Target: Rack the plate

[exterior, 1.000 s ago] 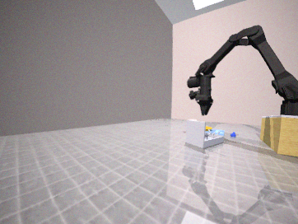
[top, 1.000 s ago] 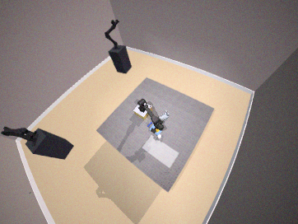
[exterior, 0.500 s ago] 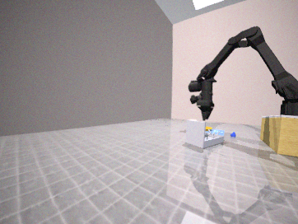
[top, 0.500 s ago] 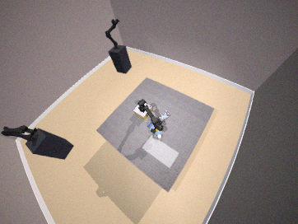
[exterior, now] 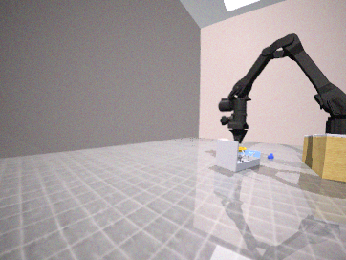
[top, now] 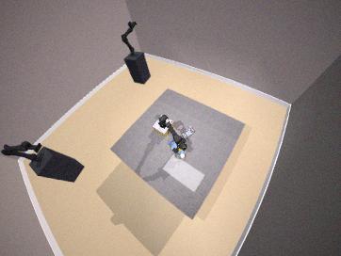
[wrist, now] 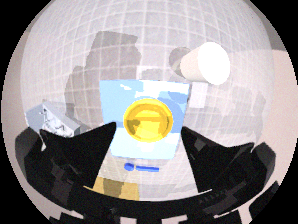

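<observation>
The yellow round plate (wrist: 148, 120) (exterior: 242, 148) lies flat on a light blue mat (wrist: 111, 92) (exterior: 255, 153). My gripper (wrist: 149, 127) (exterior: 240, 140) is open and empty, pointing down. In the wrist view its fingertips stand on the left and right of the plate; in the exterior view they are a little above it. The grey dish rack (wrist: 36, 117) (exterior: 227, 154) (top: 189, 132) stands to the left of the mat in the wrist view. Its slots are too small to make out clearly. In the top view the arm partly hides the plate.
A white cylinder (wrist: 214, 63) (top: 182, 155) stands beyond the mat's far right corner in the wrist view. A blue spoon-like thing (wrist: 147, 169) (exterior: 270, 156) lies at the mat's near side. The arm's wooden base block (exterior: 315, 155) (wrist: 117, 189) is behind it.
</observation>
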